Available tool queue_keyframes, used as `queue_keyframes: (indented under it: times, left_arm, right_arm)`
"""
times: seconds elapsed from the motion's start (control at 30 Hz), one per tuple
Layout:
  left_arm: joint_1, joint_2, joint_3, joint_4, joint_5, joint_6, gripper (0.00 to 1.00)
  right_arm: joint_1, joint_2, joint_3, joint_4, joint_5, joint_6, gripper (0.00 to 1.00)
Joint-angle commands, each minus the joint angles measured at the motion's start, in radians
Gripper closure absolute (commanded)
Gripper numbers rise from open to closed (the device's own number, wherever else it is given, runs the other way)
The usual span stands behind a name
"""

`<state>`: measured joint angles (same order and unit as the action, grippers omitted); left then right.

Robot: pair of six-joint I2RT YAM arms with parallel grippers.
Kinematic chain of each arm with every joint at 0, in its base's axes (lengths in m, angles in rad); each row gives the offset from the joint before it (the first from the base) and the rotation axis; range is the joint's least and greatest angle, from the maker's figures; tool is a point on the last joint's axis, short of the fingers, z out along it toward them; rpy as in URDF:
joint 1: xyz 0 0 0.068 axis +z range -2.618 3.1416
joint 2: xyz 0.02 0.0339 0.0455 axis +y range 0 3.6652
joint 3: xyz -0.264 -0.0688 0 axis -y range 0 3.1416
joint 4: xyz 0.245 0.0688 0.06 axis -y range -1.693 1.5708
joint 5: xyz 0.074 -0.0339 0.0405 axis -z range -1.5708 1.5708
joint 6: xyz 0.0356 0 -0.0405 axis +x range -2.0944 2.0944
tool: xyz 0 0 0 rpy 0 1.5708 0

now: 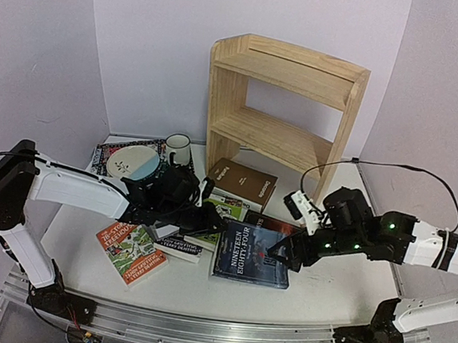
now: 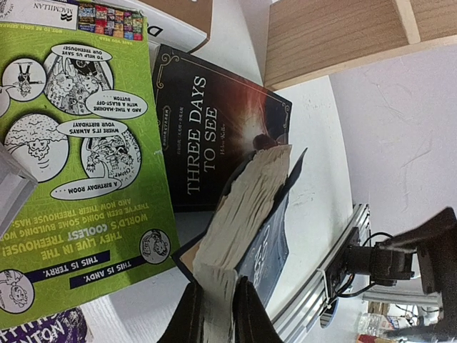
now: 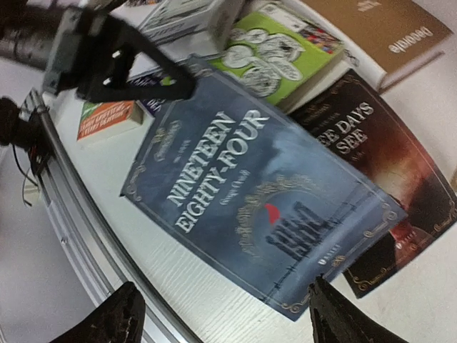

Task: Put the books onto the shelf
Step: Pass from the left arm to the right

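Top external view puts the orange book (image 1: 131, 251) nearest, flat on the table (image 1: 202, 290) at near left, with a dark blue paperback (image 1: 180, 253) just to its right. Right of those lies Nineteen Eighty-Four (image 1: 252, 254), cover up, between the two grippers.

At its left edge the left gripper (image 1: 218, 223) is pinched on the book. The left wrist view shows the fingers (image 2: 187, 318) pressed onto the page block, with the held edge raised so the book tilts. At the book's right edge the right gripper (image 1: 284, 252) has its fingers (image 3: 123, 314) spread wide. In the right wrist view the book's near corner lies between them, and I cannot tell whether either finger touches it.

Under the far edge of that book is Three Days to See (image 1: 271, 221), flat and partly covered. Just left of it the green book (image 1: 224, 210) rests over other books. Farther back, Decorate (image 1: 242, 181) lies flat at the foot of the shelf (image 1: 283, 104).

At far left a patterned mat (image 1: 102, 154) carries a plate (image 1: 131, 163) and a mug (image 1: 177, 147). At the far middle the shelf stands upright, and every book in view lies on the table in front of it.
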<state>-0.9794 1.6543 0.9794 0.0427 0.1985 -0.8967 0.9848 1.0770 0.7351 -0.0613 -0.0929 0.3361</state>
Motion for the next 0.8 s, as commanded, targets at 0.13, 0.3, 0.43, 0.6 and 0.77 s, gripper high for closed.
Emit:
queue_keyframes:
  times: [0.13, 0.3, 0.43, 0.6, 0.77]
  left_arm:
    - [0.019, -0.064, 0.031, 0.064, 0.04, -0.018, 1.0]
    - [0.026, -0.065, 0.028, 0.063, 0.051, -0.025, 1.0]
    - [0.03, -0.066, 0.025, 0.061, 0.058, -0.029, 1.0]
    - [0.031, -0.068, 0.023, 0.062, 0.067, -0.04, 1.0]
    - [0.031, -0.065, 0.021, 0.063, 0.082, -0.048, 1.0]
  right_arm:
    - [0.385, 0.148, 0.111, -0.008, 0.557, -0.32, 0.15]
    - [0.511, 0.247, 0.114, 0.02, 0.748, -0.439, 0.13]
    - [0.544, 0.354, 0.127, 0.024, 0.809, -0.446, 0.13]
    - [0.552, 0.459, 0.108, 0.107, 0.876, -0.444, 0.12]
    - [0.552, 0.528, 0.093, 0.194, 0.929, -0.48, 0.11]
